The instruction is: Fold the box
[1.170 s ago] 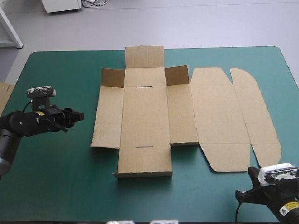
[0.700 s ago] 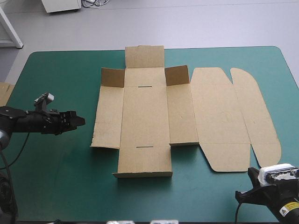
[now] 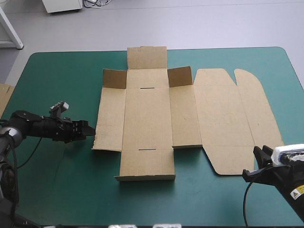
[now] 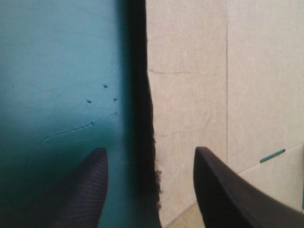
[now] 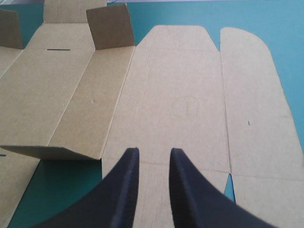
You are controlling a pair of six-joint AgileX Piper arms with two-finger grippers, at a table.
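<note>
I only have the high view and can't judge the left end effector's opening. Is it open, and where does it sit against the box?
Observer: Open. The left end effector straddles the left edge of the box, with one side over board and the other over the table.
Operator: And the right one, is it gripping anything?
Observer: No. The right end effector shows a narrow gap with nothing held, and its tips are over the near fold of the lid.

Left end effector (image 4: 149,152) gapes wide; right end effector (image 5: 154,151) narrowly parted.
</note>
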